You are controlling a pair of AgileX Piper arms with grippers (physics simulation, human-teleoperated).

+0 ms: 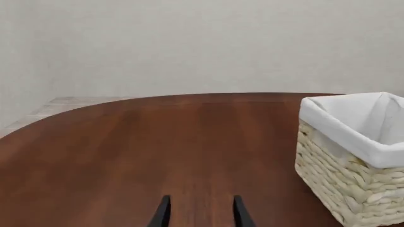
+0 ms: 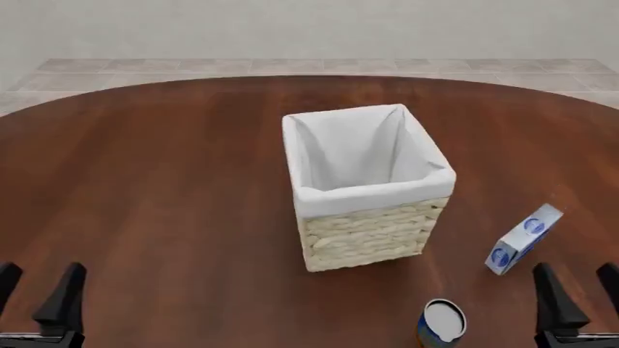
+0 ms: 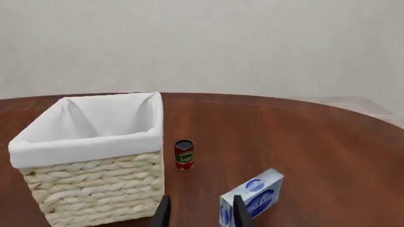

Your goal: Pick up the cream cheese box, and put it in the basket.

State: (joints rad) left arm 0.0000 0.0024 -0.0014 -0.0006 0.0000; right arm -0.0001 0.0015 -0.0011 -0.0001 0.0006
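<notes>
The cream cheese box [image 2: 523, 239], white with blue round logos, stands tilted on its edge on the table to the right of the basket [image 2: 372, 232]. In the right wrist view the box [image 3: 256, 196] shows close ahead, just beside one finger, with the basket [image 3: 94, 194] on the other side. My right gripper [image 2: 580, 290] is open at the table's near right, short of the box and holding nothing. At the near left my left gripper [image 2: 37, 290] is open and holds nothing. The left wrist view has the basket [image 1: 341, 179] off to one side of the left gripper [image 1: 202, 215].
A round can with a white top [image 2: 442, 322] stands near the front edge, between the basket and my right gripper. A small red can [image 3: 183, 154] shows beyond the basket's corner in the right wrist view. The dark wooden table [image 2: 155, 181] is round, with a tiled floor past it.
</notes>
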